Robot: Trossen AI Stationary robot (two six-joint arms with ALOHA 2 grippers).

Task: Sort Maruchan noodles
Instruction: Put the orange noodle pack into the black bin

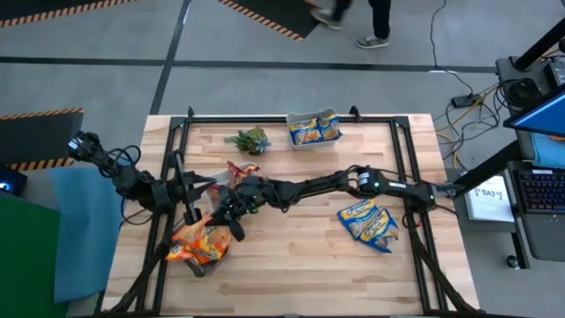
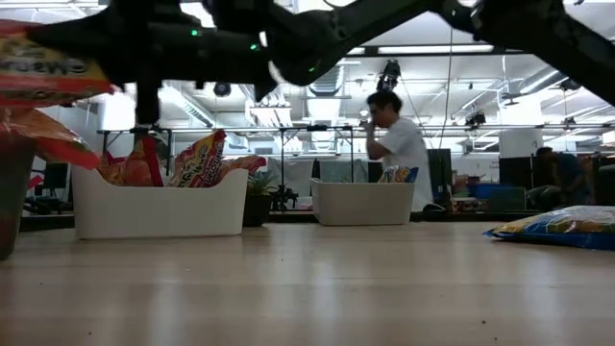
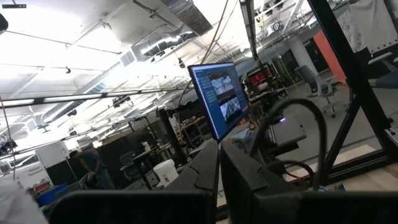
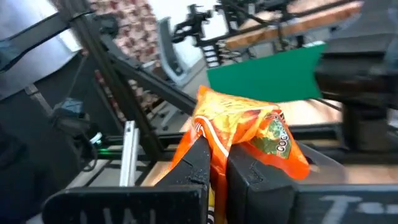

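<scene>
My right gripper (image 4: 219,148) is shut on an orange-red noodle packet (image 4: 249,124). In the high view it (image 1: 231,215) reaches across to the table's left part, beside a heap of orange-red packets (image 1: 199,243). My left gripper (image 3: 219,149) is shut and holds nothing. It hovers near the left edge (image 1: 190,196), pointing toward the right. Blue-yellow packets (image 1: 366,221) lie flat on the table's right part. More blue-yellow packets fill a white tub (image 1: 313,128) at the far edge. Another white tub (image 2: 159,207) holds orange-red packets. My right gripper pinches the orange-red packet between its two fingers by one crinkled end (image 4: 219,138). The rest of the packet stands out beyond the fingertips (image 4: 202,146). In the low view a packet (image 2: 43,72) hangs high above the tabletop under the dark arm.
A small green plant (image 1: 249,139) stands near the far edge, left of the blue-yellow tub. A black frame rail (image 1: 177,159) runs along the table's sides. Bare wood (image 1: 300,256) lies in the near middle. A person (image 2: 399,154) stands in the room behind.
</scene>
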